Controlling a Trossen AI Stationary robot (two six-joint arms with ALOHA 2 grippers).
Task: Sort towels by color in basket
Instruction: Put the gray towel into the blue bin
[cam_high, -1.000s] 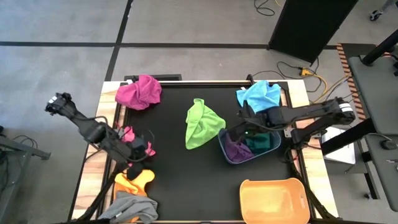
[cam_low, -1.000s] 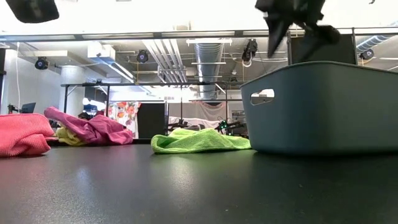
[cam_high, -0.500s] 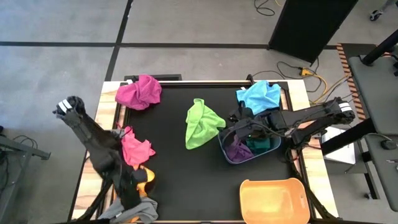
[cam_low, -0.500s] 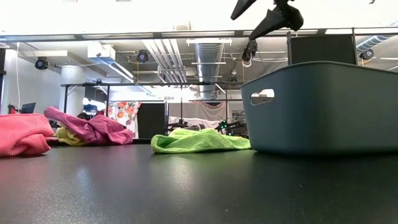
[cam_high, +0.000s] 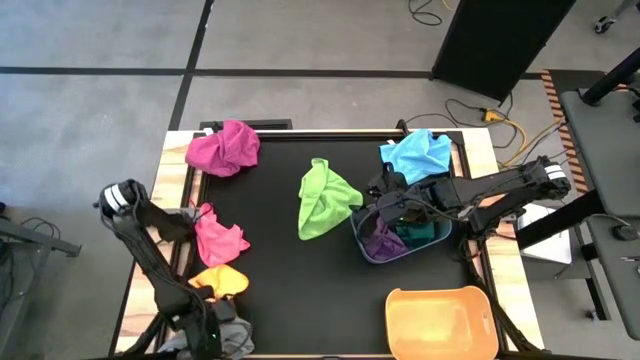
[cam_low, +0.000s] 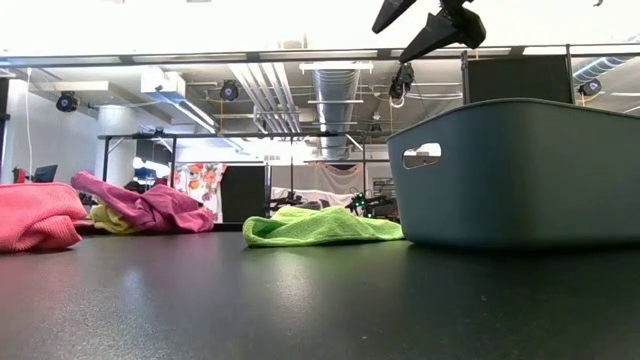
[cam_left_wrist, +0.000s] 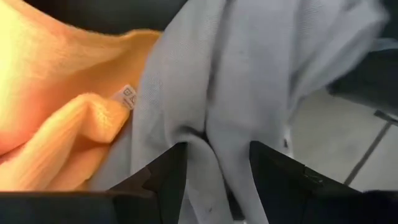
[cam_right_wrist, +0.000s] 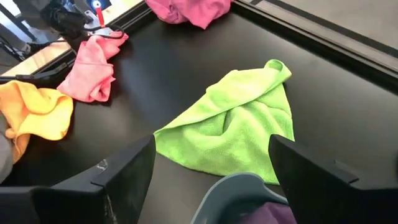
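Left gripper (cam_left_wrist: 214, 171) down low at the near left corner, fingers (cam_left_wrist: 165, 171) parted around a fold of the grey towel (cam_left_wrist: 261, 81), pressing into it but not clearly pinching it shut. Just beside it, touching, the orange-yellow towel (cam_left_wrist: 56, 99). Right gripper (cam_right_wrist: 211, 168) up over the left rim of the grey-blue basket (cam_high: 362, 240), fingers (cam_right_wrist: 127, 171) spread wide, holding nothing. Inside that basket already: purple towel (cam_high: 381, 241) and dark green towel (cam_high: 420, 230). Left to sort, lying out on the table (cam_high: 290, 290): lime towel (cam_high: 325, 200) just left of the basket, light blue towel (cam_high: 415, 155) behind it, magenta towel (cam_high: 222, 148) far left, pink towel (cam_high: 220, 240) at the left. Orange basket (cam_high: 440, 320) near right, nothing seen inside. Probably about a quarter done.
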